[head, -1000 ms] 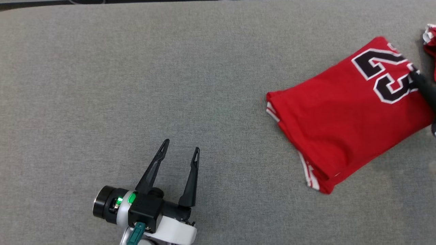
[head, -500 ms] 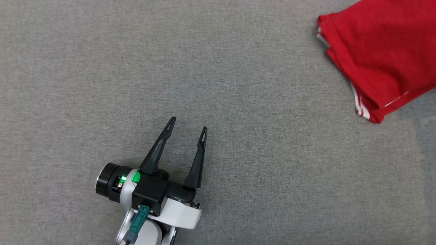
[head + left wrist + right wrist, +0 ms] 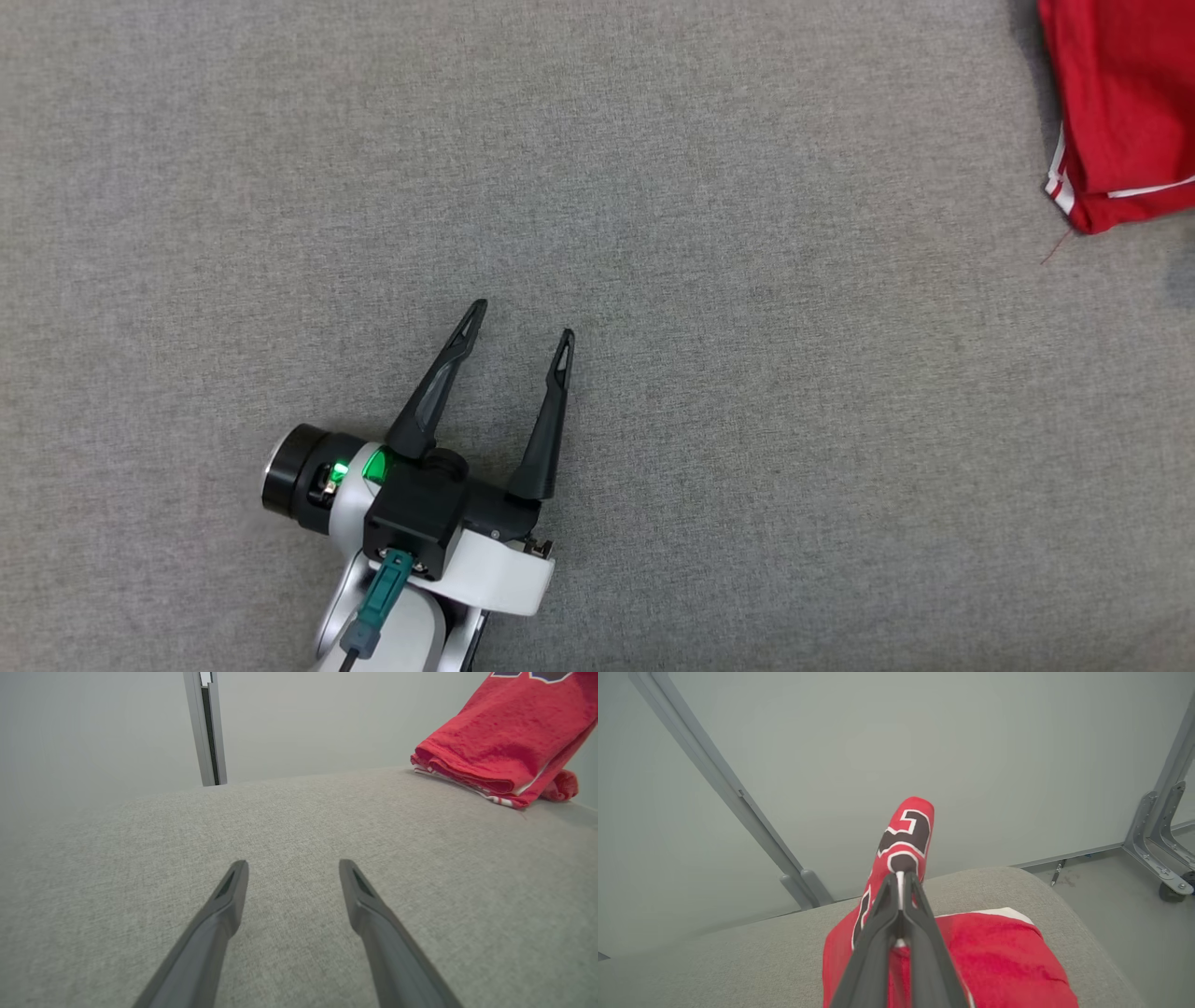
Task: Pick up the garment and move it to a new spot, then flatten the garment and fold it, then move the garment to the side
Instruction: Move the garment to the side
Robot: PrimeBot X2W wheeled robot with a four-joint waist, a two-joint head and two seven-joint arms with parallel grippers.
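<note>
Pulled farther right of left gripper (image 3: 520,317) than a second ago: folded red garment (image 3: 1120,112), now at upper right corner of head view, on grey padded surface (image 3: 747,420). Left fingers spread apart, empty, low over surface. Pinched together on garment's numbered edge, edge raised: right gripper (image 3: 901,877).

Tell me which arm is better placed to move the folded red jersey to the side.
Right. The right claw is shut on the jersey, with part of the fabric raised. The left claw hangs open over the grey surface, well apart from the jersey.
</note>
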